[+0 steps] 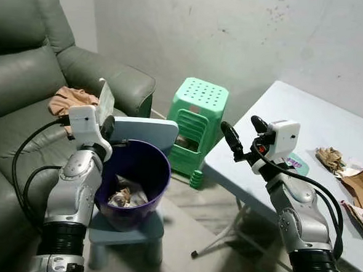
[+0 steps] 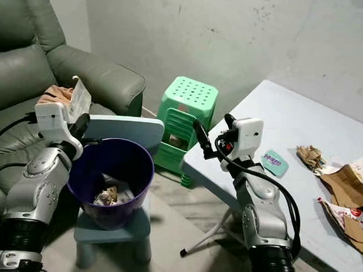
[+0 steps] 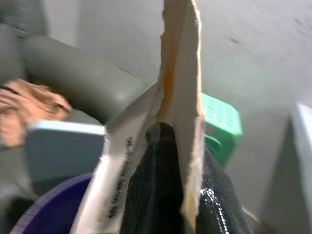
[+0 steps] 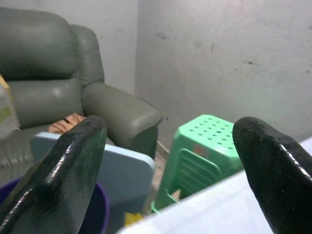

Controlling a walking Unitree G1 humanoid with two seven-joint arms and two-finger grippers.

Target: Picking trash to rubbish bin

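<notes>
My left gripper (image 1: 106, 124) is shut on a torn piece of white and tan paper (image 1: 105, 97), which stands upright above the near-left rim of the purple bin (image 1: 162, 167). In the left wrist view the paper (image 3: 181, 92) is pinched between the black fingers (image 3: 155, 185). Crumpled trash (image 1: 125, 197) lies in the bin's bottom. My right gripper (image 1: 244, 132) is open and holds nothing; it hovers over the left corner of the pale blue table (image 1: 311, 128). On the table's right lie crumpled brown paper (image 1: 331, 159) and torn brown cardboard (image 1: 361, 184).
The bin stands on a low light blue chair (image 1: 146, 132) in front of a grey-green sofa (image 1: 24, 89) with an orange cloth (image 1: 73, 98) on it. A green plastic stool (image 1: 198, 121) stands between bin and table. A teal card (image 2: 273, 162) lies on the table.
</notes>
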